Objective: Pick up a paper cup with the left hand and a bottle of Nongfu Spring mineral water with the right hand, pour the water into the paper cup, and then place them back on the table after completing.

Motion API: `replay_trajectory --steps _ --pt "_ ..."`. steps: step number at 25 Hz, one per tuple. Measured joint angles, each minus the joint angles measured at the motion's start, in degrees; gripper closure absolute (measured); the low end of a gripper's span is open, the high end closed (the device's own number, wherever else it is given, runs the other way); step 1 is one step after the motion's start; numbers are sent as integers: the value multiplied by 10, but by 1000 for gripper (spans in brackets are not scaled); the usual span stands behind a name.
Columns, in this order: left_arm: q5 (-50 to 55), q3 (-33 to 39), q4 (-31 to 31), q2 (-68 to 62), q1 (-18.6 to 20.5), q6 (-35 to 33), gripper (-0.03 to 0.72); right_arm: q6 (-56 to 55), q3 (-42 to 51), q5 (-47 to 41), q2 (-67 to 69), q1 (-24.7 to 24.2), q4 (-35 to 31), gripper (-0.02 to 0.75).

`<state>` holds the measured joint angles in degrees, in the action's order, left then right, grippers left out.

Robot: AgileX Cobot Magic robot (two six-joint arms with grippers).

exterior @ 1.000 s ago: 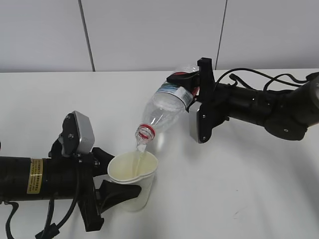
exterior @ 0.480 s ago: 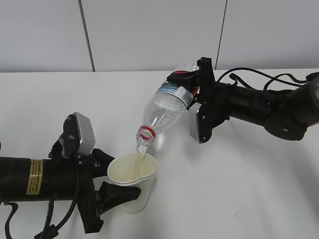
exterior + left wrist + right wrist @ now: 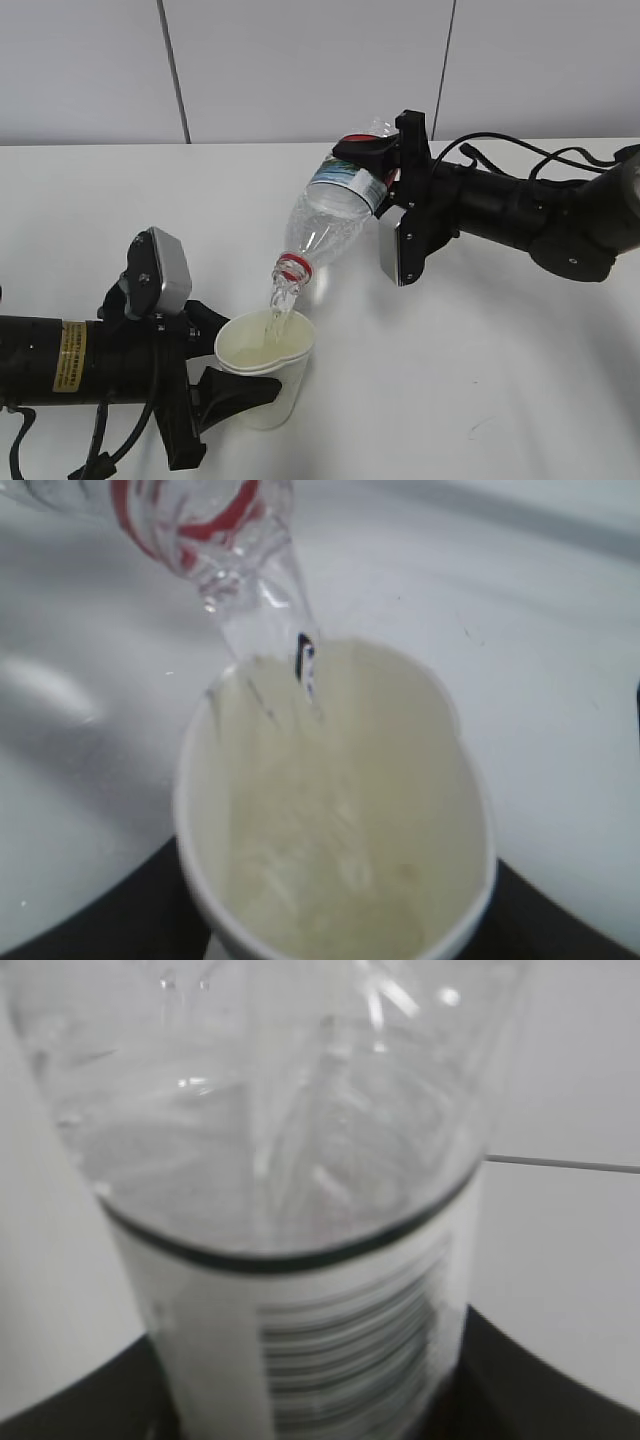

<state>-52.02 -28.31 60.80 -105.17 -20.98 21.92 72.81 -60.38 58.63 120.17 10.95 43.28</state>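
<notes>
My left gripper [image 3: 232,372] is shut on a white paper cup [image 3: 262,372], held upright low over the table; the cup's rim is squeezed oval. In the left wrist view the cup [image 3: 330,810] takes up the lower middle of the frame. My right gripper [image 3: 382,175] is shut on a clear Nongfu Spring bottle [image 3: 335,215] with a red neck ring, tilted neck-down to the left above the cup. Clear water [image 3: 277,308] streams from its mouth into the cup; the stream also shows in the left wrist view [image 3: 285,630]. The right wrist view shows the bottle's label [image 3: 330,1330] between the black fingers.
The white table [image 3: 480,380] spreads under both arms. A grey panelled wall [image 3: 300,70] stands behind. Loose black cables [image 3: 520,155] trail along the right arm. A silver-grey wrist block [image 3: 165,270] sits on the left arm.
The bottle has tipped a little steeper and its base has risen slightly. Water keeps running into the cup. The left arm and cup have hardly moved.
</notes>
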Motion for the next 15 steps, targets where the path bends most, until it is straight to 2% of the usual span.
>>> replay_trajectory --steps 15 --pt "3 0 0 0 0 0 301 -3 -2 8 -1 0 -3 398"
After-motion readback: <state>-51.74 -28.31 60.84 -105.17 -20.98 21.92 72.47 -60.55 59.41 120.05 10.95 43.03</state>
